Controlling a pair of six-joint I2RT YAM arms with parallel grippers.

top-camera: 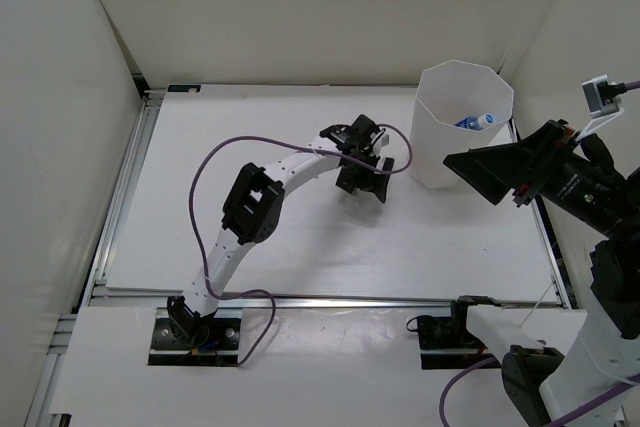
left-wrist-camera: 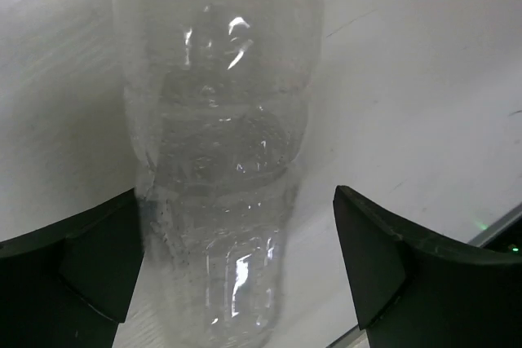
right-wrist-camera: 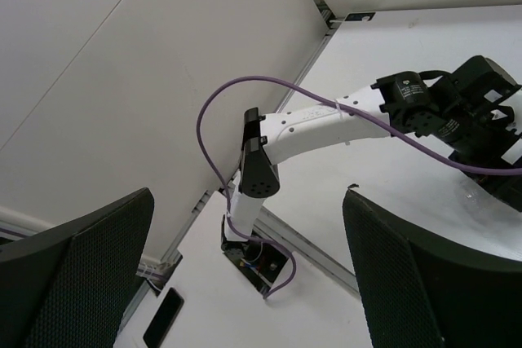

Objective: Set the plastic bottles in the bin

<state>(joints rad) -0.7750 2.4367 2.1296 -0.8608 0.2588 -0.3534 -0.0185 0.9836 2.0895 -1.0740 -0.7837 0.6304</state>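
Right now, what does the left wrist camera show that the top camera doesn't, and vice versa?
Left wrist only: a close view of the clear bottle sitting within the open left gripper. Top only: the white bin with a blue-capped bottle inside, and the open right gripper. Both: the clear bottle, the left gripper and the white table.

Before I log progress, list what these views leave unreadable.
- Top view: the left gripper covers part of the clear bottle; the rest shows only faintly.
- Left wrist view: the bottle's upper end is cut off by the top edge.
- Top view: the bin wall hides most of its contents; only one blue-and-white bottle shows, so no count.
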